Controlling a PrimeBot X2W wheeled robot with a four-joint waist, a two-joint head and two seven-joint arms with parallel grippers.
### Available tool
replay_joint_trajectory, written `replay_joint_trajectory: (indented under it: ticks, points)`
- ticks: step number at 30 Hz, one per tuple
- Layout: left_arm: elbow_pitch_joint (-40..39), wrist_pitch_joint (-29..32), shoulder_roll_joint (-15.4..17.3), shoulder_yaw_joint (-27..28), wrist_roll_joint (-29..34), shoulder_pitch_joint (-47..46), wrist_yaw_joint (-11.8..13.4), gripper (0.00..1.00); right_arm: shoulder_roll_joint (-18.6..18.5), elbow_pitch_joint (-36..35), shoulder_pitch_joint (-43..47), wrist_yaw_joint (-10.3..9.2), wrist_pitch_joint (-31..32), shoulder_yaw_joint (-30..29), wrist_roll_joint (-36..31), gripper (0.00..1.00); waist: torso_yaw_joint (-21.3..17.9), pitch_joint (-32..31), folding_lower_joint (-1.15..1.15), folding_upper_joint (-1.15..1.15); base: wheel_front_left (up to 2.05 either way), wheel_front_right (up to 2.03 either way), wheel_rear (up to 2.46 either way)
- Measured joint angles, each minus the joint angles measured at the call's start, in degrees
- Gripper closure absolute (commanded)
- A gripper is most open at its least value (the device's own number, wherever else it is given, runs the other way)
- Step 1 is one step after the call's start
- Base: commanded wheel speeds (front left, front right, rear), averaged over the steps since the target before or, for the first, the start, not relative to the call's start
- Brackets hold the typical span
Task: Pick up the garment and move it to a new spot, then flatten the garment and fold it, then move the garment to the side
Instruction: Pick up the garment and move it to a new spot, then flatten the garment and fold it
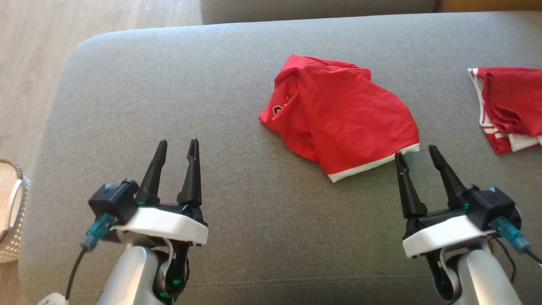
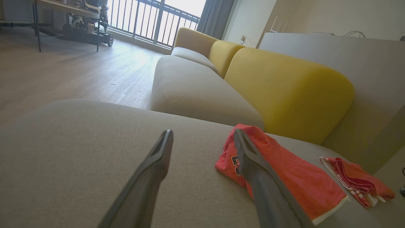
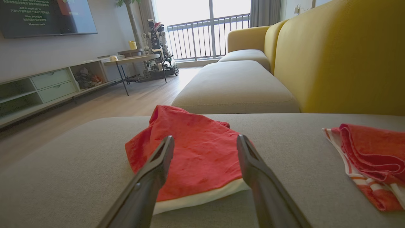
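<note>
A crumpled red garment (image 1: 338, 114) with a white hem and a dark print lies on the grey sofa cushion (image 1: 169, 84), right of centre. It shows in the left wrist view (image 2: 284, 174) and the right wrist view (image 3: 196, 148) too. My right gripper (image 1: 417, 151) stands open just short of the garment's white hem corner, with nothing between its fingers. My left gripper (image 1: 178, 145) stands open over bare cushion at the lower left, well apart from the garment.
A second red cloth with white stripes (image 1: 508, 110) lies at the cushion's right edge. A woven basket (image 1: 10, 207) stands on the wood floor at the left. Yellow backrests (image 3: 341, 53) rise behind the cushion. Another grey seat (image 2: 196, 91) lies beyond.
</note>
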Motion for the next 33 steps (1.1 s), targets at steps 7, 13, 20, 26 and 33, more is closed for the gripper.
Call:
replay_joint_trajectory:
  ticks: [7,13,20,26,33]
  points:
    - [-0.1,0.0,-0.6,0.3,1.7,-0.1,-0.8,0.0,0.0,1.3,-0.6,0.0,0.6,7.7,-0.5,0.0,1.6,0.6,0.0,0.0,0.0,0.0,0.0]
    - [0.1,0.0,-0.8,-0.5,0.9,-0.1,-1.1,0.0,-0.1,5.7,-6.9,0.0,1.7,13.4,-2.4,0.0,4.4,1.6,0.0,0.0,0.0,0.0,0.0]
    - [1.2,0.0,-0.8,-5.4,-1.9,-0.7,-0.4,0.0,-0.4,18.0,-15.3,0.0,3.4,14.3,-2.9,0.0,9.3,3.4,0.0,0.0,0.0,0.0,0.0]
    - [1.6,0.0,-0.8,-8.4,-4.2,-1.7,0.5,0.0,-0.5,28.5,-22.6,0.0,3.1,9.3,-7.6,0.0,14.5,5.1,0.0,0.0,0.0,0.0,0.0]
    - [2.0,0.0,-0.8,-9.2,-5.0,-1.7,1.9,0.0,-0.7,36.0,-26.6,0.0,1.8,0.6,-13.1,0.0,19.8,6.4,0.0,0.0,0.0,0.0,0.0]
